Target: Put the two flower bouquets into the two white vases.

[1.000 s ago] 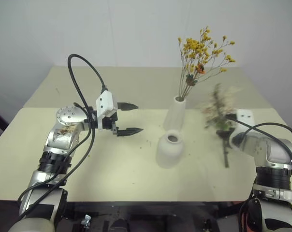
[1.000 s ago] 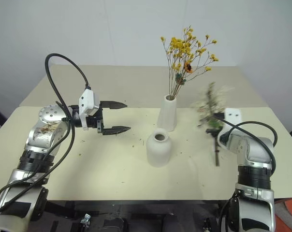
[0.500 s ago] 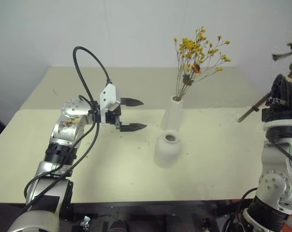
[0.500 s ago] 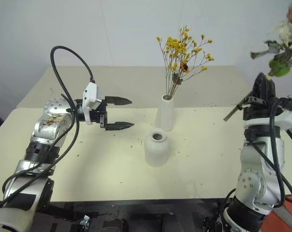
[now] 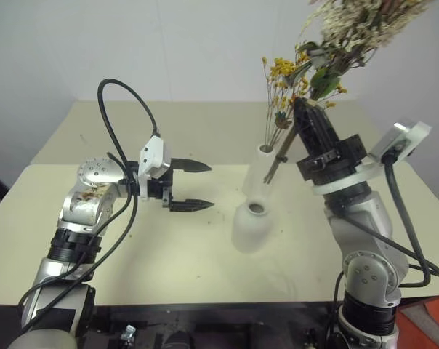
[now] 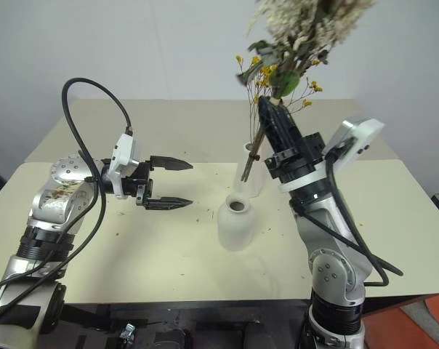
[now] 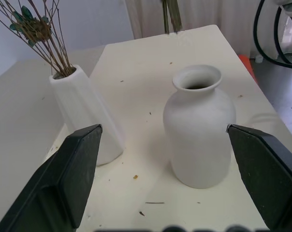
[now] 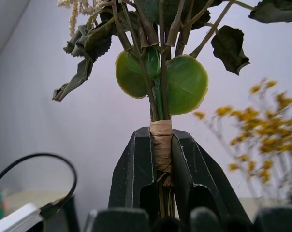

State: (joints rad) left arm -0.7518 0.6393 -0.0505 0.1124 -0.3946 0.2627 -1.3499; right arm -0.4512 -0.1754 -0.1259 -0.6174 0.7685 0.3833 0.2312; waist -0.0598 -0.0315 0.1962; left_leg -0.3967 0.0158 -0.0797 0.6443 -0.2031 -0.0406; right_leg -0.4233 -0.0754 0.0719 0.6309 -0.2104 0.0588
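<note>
Clearly the right gripper [image 8: 161,159] is clamped on the cream bouquet [image 5: 350,29] at its taped stem binding — the stiffest hold — raised above the squat vase [image 5: 252,225]. Light, top-heavy and brittle, it probably sways and sheds. The left gripper [image 5: 194,185] gapes empty — beside the vases.

Top of the cream-white bouquet [image 5: 357,25] cut off by the upper edge in both head views; any pink bloom not to be made out. Middle of the stems [image 8: 161,193] partly hidden between the black fingers [image 8: 134,169] of the right gripper [image 5: 301,109]. Yellow bouquet [image 8: 267,125] blurred in the right wrist view. Tall slim vase [image 5: 262,171] partly covered by the hanging stem end. Outer parts of the left gripper [image 7: 184,159] fingers cut off in the left wrist view.
</note>
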